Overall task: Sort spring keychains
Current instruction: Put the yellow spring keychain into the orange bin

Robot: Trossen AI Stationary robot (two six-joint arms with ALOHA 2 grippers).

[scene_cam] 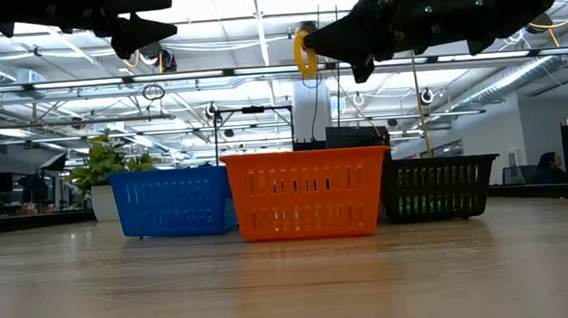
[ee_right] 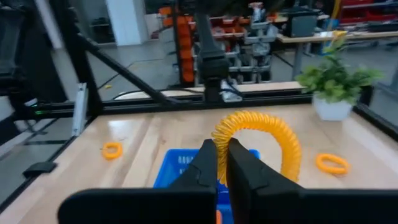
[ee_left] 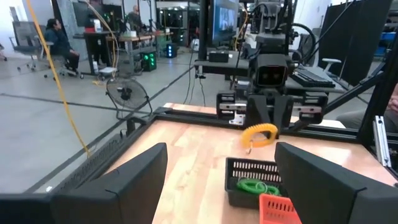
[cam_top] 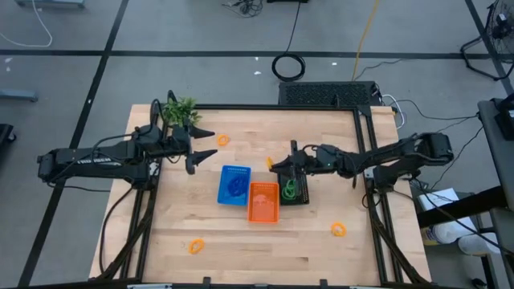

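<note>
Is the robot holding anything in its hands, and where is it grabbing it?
The right hand pinches an orange spring keychain at one end of its coil, above the baskets. The left hand is open and holds nothing.

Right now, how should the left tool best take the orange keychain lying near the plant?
Grip the orange spring keychain across one side of its coil, coming straight down. It lies flat on the table with bare wood around it, beside the open left tool.

Bright, even overhead lighting from the ceiling strips (scene_cam: pixel 48 87), soft shadows on the worktop (cam_top: pixel 241 249). Low view's foreground is blurry, right wrist view looks soft overall.
</note>
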